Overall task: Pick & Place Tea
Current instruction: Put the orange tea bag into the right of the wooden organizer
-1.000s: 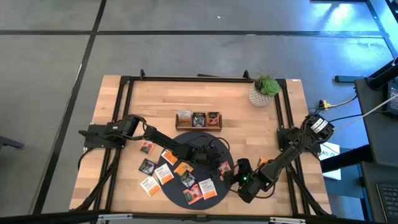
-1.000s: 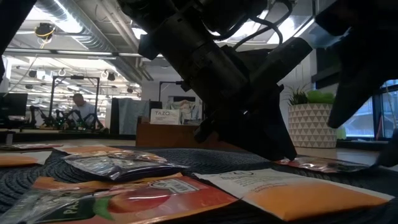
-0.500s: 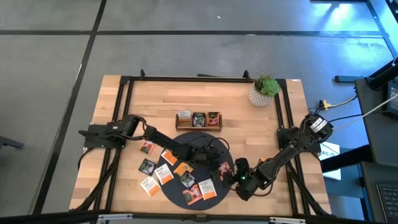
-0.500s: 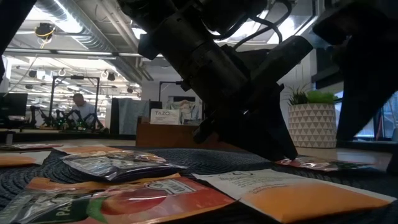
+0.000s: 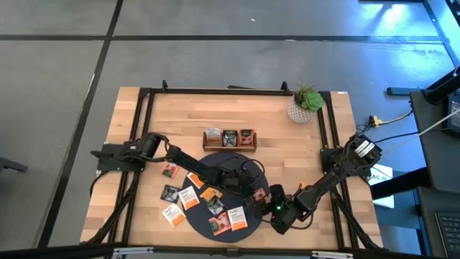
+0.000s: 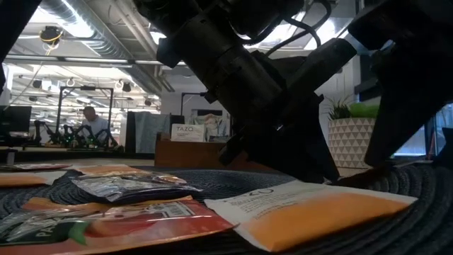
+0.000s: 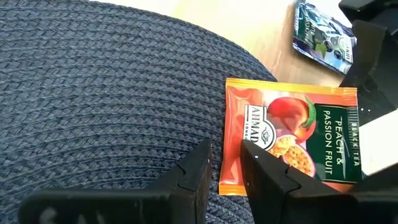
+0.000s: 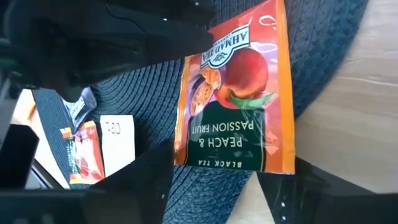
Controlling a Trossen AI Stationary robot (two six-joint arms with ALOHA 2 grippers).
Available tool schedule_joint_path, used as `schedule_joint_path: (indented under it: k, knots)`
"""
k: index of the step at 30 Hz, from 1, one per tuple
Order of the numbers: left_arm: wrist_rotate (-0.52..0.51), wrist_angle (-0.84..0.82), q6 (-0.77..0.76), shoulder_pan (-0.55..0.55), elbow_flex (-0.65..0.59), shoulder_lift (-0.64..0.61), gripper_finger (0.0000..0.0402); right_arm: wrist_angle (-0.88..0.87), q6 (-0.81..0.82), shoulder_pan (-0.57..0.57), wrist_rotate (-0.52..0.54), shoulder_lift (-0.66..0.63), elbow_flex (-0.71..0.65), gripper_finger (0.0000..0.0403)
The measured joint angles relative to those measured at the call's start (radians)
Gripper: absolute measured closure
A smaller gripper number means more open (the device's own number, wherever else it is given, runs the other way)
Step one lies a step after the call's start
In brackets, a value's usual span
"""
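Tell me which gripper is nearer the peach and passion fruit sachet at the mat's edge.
Right. The right gripper straddles the peach and passion fruit sachet, fingers on either side. The left gripper hovers over the mat just beside it, a little farther off.

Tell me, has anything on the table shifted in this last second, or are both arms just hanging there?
The right end effector slid further onto the dark round mat, toward the peach tea sachet at the mat's edge, which now lies between its open fingers. In the low view the white-and-orange sachet has shifted. Nothing was lifted. The left end effector, the wooden tray and the potted plant stayed put.
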Motion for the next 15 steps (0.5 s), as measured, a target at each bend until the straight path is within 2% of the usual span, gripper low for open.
schedule_joint_path:
  k: [8,15]
  knots:
    - [0.000,-0.001,0.002,0.000,0.000,0.000,0.0319,-0.051,0.000,0.016,-0.009,-0.022,-0.001,0.0238]
    - [0.011,0.000,0.003,-0.001,0.000,0.000,0.0316,-0.142,0.022,0.024,0.024,-0.040,-0.002,0.0244]
